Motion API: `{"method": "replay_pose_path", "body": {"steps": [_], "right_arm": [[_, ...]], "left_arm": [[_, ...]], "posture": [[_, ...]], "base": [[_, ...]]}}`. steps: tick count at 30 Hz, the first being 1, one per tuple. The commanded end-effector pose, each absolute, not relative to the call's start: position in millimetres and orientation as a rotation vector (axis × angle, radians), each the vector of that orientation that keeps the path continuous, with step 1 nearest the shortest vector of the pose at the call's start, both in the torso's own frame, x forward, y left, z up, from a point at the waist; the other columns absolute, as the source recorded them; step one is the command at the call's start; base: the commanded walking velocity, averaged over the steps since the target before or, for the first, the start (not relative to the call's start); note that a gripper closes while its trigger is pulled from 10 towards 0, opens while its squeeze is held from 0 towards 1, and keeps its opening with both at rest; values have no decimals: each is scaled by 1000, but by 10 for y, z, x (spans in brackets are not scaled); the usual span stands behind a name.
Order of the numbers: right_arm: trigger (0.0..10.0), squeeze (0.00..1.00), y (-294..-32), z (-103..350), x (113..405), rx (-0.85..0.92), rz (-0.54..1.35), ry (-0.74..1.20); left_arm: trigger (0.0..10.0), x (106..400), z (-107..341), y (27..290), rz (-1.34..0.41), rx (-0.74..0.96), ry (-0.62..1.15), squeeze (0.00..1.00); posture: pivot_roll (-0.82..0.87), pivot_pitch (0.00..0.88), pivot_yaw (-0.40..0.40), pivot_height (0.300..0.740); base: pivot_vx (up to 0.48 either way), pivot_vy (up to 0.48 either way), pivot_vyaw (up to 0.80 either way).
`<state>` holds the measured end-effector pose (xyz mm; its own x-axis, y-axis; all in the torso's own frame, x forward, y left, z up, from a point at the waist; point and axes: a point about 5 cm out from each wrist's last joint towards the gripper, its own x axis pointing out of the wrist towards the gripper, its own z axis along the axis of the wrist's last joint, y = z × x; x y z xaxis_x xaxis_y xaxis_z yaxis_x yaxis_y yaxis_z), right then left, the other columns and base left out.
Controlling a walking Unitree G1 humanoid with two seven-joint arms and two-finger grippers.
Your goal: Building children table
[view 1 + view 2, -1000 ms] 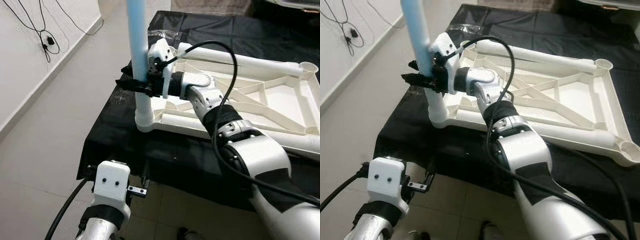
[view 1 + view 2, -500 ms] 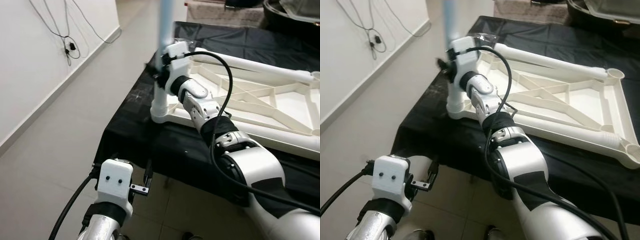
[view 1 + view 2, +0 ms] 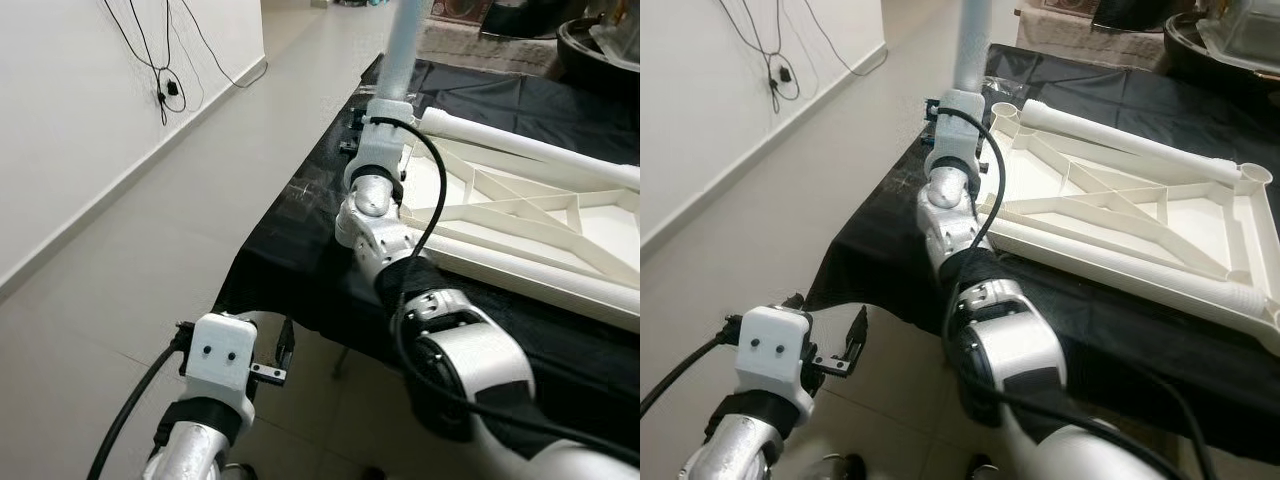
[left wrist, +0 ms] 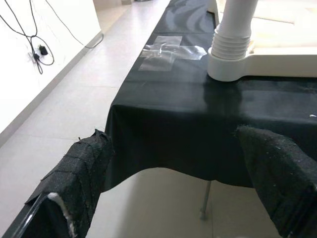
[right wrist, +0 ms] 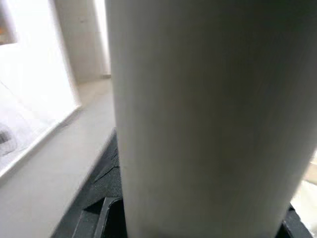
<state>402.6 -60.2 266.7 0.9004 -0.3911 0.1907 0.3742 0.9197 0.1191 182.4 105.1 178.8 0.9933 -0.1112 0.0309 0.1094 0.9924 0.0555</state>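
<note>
I have one pale blue leg (image 3: 973,45) standing upright in the near-left corner socket of the upturned white tabletop (image 3: 1160,235) on the black-covered worktop (image 3: 300,230). My right gripper (image 3: 378,130) grasps it; left gripper (image 4: 173,198) hangs released. Three sockets look empty.

A counter (image 3: 300,262) covered by a black cloth (image 4: 168,134) is seen standing on a pale tiled floor (image 3: 120,280). An upturned white plastic tabletop (image 3: 1120,225), ribbed on its underside and with round sockets at its corners, is laid flat on the cloth. A pale leg (image 4: 235,29) is set upright in the corner socket nearest the counter's edge. A patch of clear tape (image 4: 171,49) is stuck to the cloth just beside that corner.
</note>
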Motion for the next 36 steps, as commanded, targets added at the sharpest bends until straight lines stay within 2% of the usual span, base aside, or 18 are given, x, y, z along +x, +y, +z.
{"method": "replay_pose_path", "body": {"steps": [1,3,6,11,12,13,14,15,17,19,24,25,26,30,32,33,35,36], "right_arm": [[10000,0,-727,2254,4013,31,-492,-34],[10000,0,-681,2173,3957,40,-573,11],[10000,0,-637,2155,3942,39,-565,16],[10000,0,-513,2158,3949,22,-438,6],[10000,0,-408,2127,3975,27,-240,12],[10000,0,-408,2127,3975,27,-240,12],[10000,0,-330,2104,3978,31,-105,16],[10000,0,-330,2104,3978,31,-105,16],[10000,0,-214,1919,3967,90,216,148],[10000,0,-201,1851,3956,129,388,220],[10000,0,-204,1879,3952,189,544,251],[10000,0,-180,1901,3932,219,647,259],[10000,0,-137,1951,3875,169,877,226],[10000,0,-115,1980,3838,124,998,197],[10000,0,-87,2038,3764,98,1196,148],[10000,0,-87,2038,3764,98,1196,148],[10000,0,-89,2076,3696,40,1370,109],[10000,0,-89,2076,3696,40,1370,109]], "left_arm": [[10000,1824,1758,1055,-113,59,-23,0],[10000,1824,1754,1063,-112,63,-22,0],[10000,1825,1753,1067,-111,65,-23,0],[10000,1827,1753,1073,-108,64,-26,0],[10000,1830,1752,1070,-110,65,-26,0],[10000,1830,1752,1070,-110,65,-26,0],[10000,1832,1751,1068,-111,66,-27,0],[10000,1832,1751,1068,-111,66,-27,0],[10000,1833,1752,1067,-110,68,-28,0],[10000,1830,1756,1066,-107,67,-30,0],[10000,1824,1761,1071,-104,67,-30,0],[10000,1822,1762,1073,-104,68,-30,0],[10000,1815,1766,1077,-104,70,-29,0],[10000,1810,1772,1078,-104,73,-30,0],[10000,1800,1779,1078,-105,77,-32,0],[10000,1800,1779,1078,-105,77,-32,0],[10000,1782,1792,1074,-105,77,-33,0],[10000,1782,1792,1074,-105,77,-33,0]], "posture": [[151,219,-26,740],[152,219,-25,740],[153,219,-25,740],[153,219,-25,740],[144,221,-28,740],[144,221,-28,740],[144,221,-28,740],[144,221,-28,740],[142,225,-33,740],[145,228,-37,740],[146,232,-36,740],[146,232,-36,740],[153,237,-35,740],[159,242,-40,740],[165,246,-42,740],[165,246,-42,740],[184,259,-46,740],[184,259,-46,740]], "base": [[0,0,0],[0,0,0],[0,0,0],[0,0,0],[0,0,0],[0,0,0],[0,0,0],[0,0,0],[0,0,0],[0,0,0],[0,0,0],[0,0,0],[0,0,0],[0,0,0],[0,0,0],[0,0,0],[0,0,0],[0,0,0]]}}
